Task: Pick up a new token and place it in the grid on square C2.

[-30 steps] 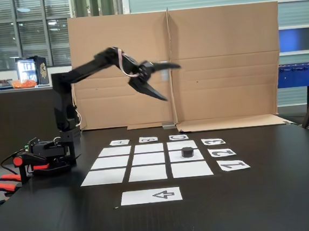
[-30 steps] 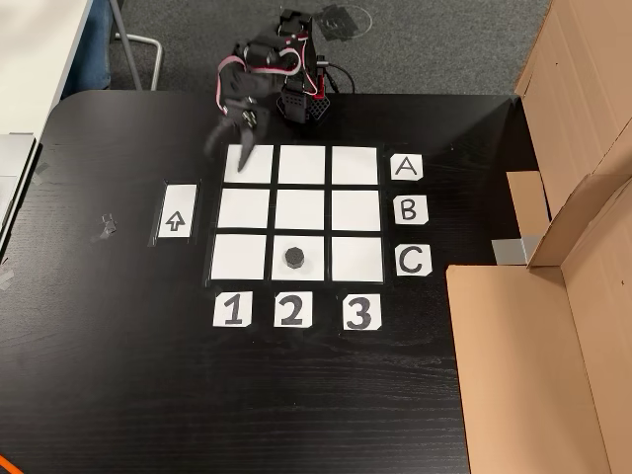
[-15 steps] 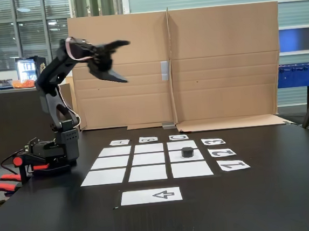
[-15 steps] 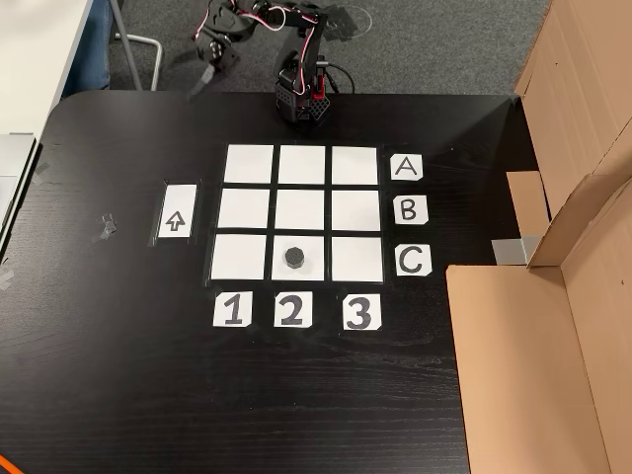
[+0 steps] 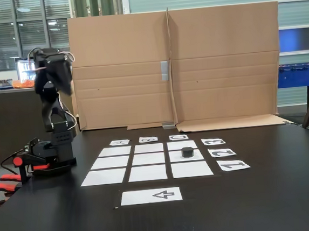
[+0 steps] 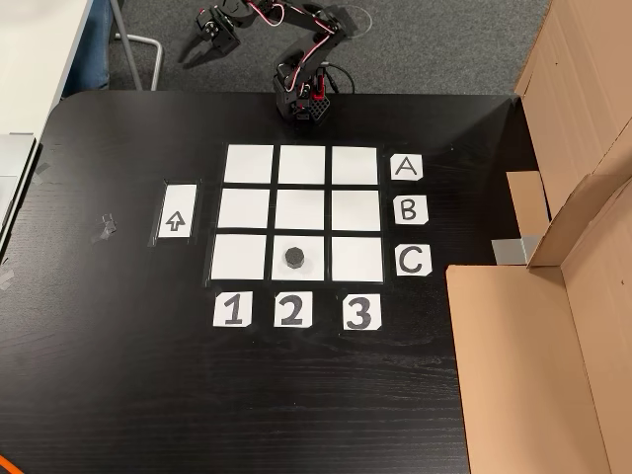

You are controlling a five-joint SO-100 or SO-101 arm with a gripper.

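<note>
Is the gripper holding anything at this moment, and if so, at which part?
Nothing is held. The token lies alone on square C2, while the gripper is far away, beyond the table edge.
</note>
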